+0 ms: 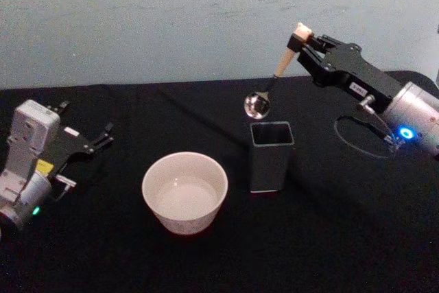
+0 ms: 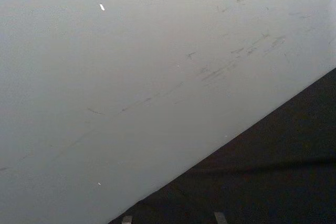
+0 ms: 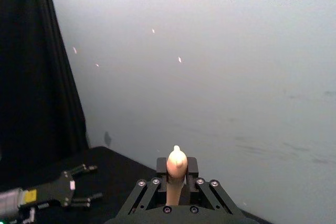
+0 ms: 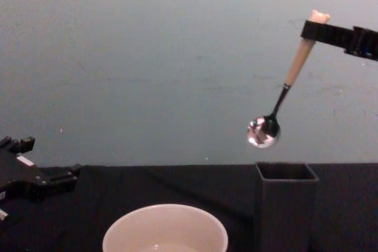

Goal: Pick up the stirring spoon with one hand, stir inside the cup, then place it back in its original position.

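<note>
My right gripper point(image 1: 302, 40) is shut on the beige handle of the stirring spoon point(image 1: 274, 77), just below its little bear head. The spoon hangs tilted in the air, its shiny bowl point(image 4: 263, 132) a little above and behind the dark grey square holder point(image 1: 271, 156), clear of its rim. The chest view shows the same gap over the holder point(image 4: 286, 205). In the right wrist view the handle top point(image 3: 177, 162) sticks up between the fingers. The cream cup point(image 1: 184, 192) stands left of the holder. My left gripper point(image 1: 86, 120) rests open at the table's left.
A black cloth point(image 1: 329, 238) covers the table, and a pale wall point(image 1: 171, 18) rises right behind it. A dark curtain point(image 3: 31, 66) hangs at one side in the right wrist view. A cable point(image 1: 357, 138) loops under my right wrist.
</note>
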Available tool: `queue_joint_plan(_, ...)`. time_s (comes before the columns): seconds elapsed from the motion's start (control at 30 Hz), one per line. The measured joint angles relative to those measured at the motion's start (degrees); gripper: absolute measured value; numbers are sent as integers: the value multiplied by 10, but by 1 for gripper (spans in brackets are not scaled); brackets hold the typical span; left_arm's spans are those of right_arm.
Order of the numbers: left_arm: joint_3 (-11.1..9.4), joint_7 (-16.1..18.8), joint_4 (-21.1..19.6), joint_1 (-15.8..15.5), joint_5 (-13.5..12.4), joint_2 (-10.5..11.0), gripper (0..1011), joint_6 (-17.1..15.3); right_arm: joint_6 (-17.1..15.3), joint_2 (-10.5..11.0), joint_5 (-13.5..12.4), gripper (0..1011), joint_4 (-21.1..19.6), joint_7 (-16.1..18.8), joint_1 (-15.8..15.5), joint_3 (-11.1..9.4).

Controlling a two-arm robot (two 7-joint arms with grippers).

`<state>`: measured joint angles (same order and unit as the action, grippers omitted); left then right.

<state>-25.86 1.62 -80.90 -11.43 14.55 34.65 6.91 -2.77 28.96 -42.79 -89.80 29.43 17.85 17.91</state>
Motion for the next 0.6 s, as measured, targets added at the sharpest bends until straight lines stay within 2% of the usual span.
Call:
queue_joint_plan(0.1,0,0,0,0,0,0,1001,0,1,-3,-3,212,0,1,5,7)
queue_joint_plan(0.27,0,0,0,0,0,0,1001,0,0,-7,-3,212,0,8,14,34)
queue_joint_plan(0.6,0,0,0,0,0,0,1001,0,3,-2,24,213,2,36,18,89)
